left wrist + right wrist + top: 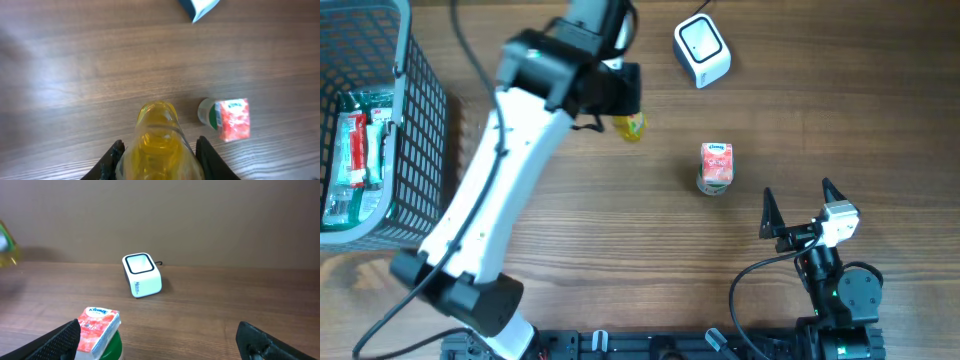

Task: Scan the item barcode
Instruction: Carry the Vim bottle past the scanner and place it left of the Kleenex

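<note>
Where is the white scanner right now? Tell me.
Overhead view: the scanner stands on the far side, slightly right of centre, beyond the tissue pack.

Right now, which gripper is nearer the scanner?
Left. The left gripper, shut on a bottle, is a short way from the scanner; the right gripper, open, sits farther off, beyond the tissue pack.

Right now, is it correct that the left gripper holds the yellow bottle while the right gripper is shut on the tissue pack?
Not quite: the right gripper is open and empty, clear of the tissue pack, as the overhead view shows. The left gripper does hold the yellow bottle.
</note>
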`<state>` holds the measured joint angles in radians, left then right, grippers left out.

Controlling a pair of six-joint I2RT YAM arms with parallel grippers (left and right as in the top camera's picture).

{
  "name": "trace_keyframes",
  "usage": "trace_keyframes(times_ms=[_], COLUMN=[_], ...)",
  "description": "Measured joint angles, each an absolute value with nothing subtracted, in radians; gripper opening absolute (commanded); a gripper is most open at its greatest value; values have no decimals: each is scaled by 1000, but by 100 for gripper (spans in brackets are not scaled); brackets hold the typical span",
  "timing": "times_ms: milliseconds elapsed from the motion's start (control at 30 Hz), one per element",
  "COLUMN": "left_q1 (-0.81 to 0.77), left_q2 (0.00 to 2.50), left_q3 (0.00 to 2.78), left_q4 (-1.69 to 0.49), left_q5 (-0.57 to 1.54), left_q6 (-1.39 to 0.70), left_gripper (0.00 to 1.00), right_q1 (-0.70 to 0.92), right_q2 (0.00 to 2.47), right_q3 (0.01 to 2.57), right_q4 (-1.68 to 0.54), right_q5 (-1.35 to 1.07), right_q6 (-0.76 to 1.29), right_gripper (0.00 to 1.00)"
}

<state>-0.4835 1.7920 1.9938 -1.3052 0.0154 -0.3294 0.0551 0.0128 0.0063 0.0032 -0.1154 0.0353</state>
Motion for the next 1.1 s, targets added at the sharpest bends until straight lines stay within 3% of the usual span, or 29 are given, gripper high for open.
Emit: trace_keyframes(times_ms=[400,700,1033,1100], left_q1=[-564,-695,-715,-715], left_q2=[1803,1812,1834,1834], left_q3=[1553,1394,1394,1394], left_q4=[-906,-805,-765,-770], left_q5=[-91,-213,-239,-241], left_q6=[-478,-541,-564,-564], left_gripper=[12,13,28,38], right_q1=[55,55,55,55], right_q2=[13,13,13,13], right_q3=[6,6,6,6], right_q4=[3,3,3,3], right_q5=[-115,-115,-115,-115], right_q6=[35,35,35,35], right_gripper=[100,100,100,100])
